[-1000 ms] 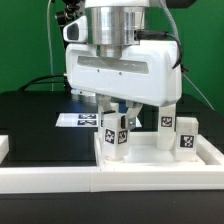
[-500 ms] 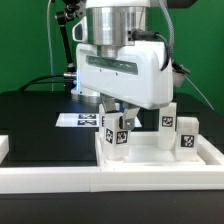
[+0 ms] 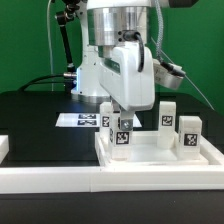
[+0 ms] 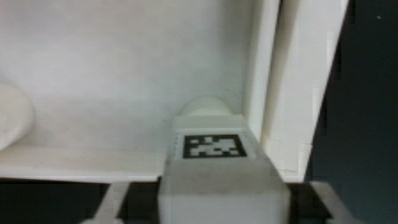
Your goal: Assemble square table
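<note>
The square table top, a white tray with a raised rim, lies at the front right. My gripper is shut on a white tagged leg and holds it upright on the top near its front left corner. Three more legs stand upright on the top: one behind, one at the back, one at the exterior view's right. In the wrist view the held leg sits between my fingers, beside the top's rim; my gripper closes on its sides.
The marker board lies flat on the black surface behind the top. A long white rail runs along the front edge, with a white block at the left. A green backdrop stands behind the arm.
My wrist and hand have turned about the vertical axis while staying over the same spot. The held leg stays upright in the jaws at the same place on the top.
</note>
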`<state>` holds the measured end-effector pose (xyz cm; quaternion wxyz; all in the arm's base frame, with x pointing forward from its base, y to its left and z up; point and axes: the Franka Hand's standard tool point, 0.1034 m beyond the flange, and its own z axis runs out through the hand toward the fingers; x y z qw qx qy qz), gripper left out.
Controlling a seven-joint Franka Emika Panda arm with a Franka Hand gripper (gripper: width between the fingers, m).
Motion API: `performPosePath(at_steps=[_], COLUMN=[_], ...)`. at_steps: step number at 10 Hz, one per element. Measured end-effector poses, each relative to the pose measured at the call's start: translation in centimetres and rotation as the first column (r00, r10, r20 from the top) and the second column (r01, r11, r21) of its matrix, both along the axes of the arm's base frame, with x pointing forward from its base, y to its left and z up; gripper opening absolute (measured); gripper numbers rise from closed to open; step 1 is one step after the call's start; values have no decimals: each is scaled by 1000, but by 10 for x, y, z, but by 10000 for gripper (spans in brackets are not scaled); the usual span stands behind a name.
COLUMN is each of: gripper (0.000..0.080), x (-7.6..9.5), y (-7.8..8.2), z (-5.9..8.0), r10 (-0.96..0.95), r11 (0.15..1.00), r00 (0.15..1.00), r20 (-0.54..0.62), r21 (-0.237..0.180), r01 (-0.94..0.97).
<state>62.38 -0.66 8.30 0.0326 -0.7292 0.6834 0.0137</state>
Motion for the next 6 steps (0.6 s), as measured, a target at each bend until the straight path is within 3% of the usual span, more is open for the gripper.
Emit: performPosePath(at_steps=[3, 6], gripper=[290, 290], x=[2, 4], y=[2, 5], z=[0, -1], r10=[-268, -500], r11=[963, 863], r00=[963, 866], r20=[19, -6], r21=[38, 74], r01=[268, 499])
